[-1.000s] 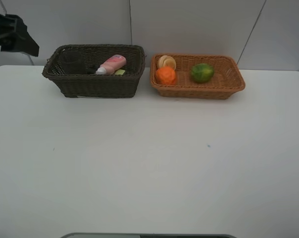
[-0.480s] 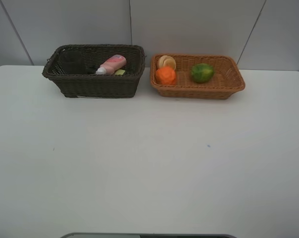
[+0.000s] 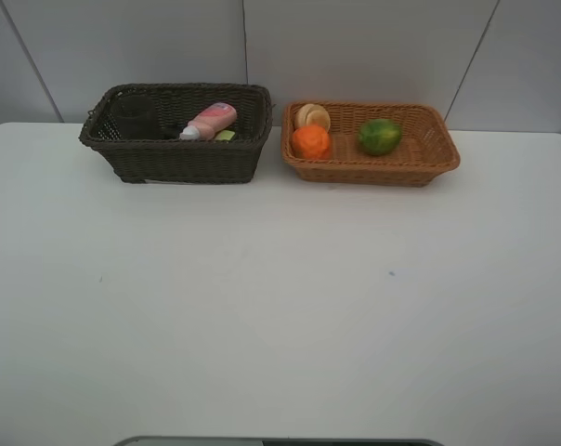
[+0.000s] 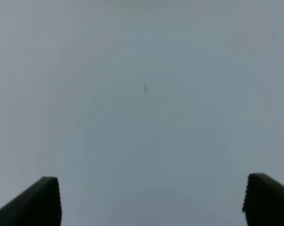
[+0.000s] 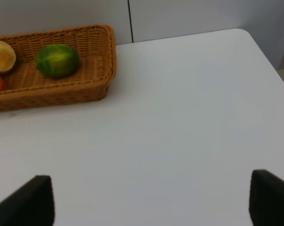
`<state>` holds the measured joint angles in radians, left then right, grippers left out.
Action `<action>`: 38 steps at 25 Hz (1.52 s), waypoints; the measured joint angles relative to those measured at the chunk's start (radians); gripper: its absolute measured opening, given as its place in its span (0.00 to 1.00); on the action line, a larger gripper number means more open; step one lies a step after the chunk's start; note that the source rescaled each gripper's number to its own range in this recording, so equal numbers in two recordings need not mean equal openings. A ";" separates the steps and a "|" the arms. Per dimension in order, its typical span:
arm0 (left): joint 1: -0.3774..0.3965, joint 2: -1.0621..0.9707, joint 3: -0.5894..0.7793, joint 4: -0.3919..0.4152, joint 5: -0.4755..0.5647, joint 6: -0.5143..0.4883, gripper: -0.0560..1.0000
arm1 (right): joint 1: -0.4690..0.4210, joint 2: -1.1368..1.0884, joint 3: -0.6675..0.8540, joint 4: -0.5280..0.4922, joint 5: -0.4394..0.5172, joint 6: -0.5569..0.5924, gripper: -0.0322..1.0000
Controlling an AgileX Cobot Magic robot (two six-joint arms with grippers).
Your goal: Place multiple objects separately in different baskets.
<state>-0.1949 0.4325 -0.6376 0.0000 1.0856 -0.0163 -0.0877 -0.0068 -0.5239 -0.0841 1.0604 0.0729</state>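
White table [image 3: 280, 307], pink tube [image 3: 209, 121] cap seemingly toward dark basket's [image 3: 178, 158] left.

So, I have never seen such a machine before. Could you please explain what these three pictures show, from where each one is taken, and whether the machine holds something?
This is a robot with two arms; each arm ends in jaws for grasping. One picture comes from a camera mounted high, looking down at a white table. There, a dark brown basket holds a pink tube, and a light tan basket holds an orange, a green fruit and a pale yellowish fruit. The other two pictures come from cameras on the wrists. The left gripper and the right gripper each show two dark tips, spread wide apart over bare table. Neither holds anything.
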 joint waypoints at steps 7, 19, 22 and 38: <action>0.000 -0.244 0.131 0.000 -0.011 -0.001 1.00 | 0.000 0.000 0.000 0.000 0.000 0.000 0.76; 0.000 -0.381 0.133 0.010 -0.024 -0.001 1.00 | 0.000 0.000 0.000 0.000 0.000 0.000 0.76; 0.000 -0.436 0.133 0.009 -0.024 -0.001 1.00 | 0.000 0.000 0.000 0.000 0.000 0.000 0.76; 0.000 -0.440 0.133 -0.008 -0.024 -0.001 1.00 | 0.000 0.000 0.000 0.000 0.000 0.001 0.76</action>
<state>-0.1949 -0.0075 -0.5046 -0.0083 1.0616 -0.0173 -0.0877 -0.0068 -0.5239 -0.0841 1.0604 0.0739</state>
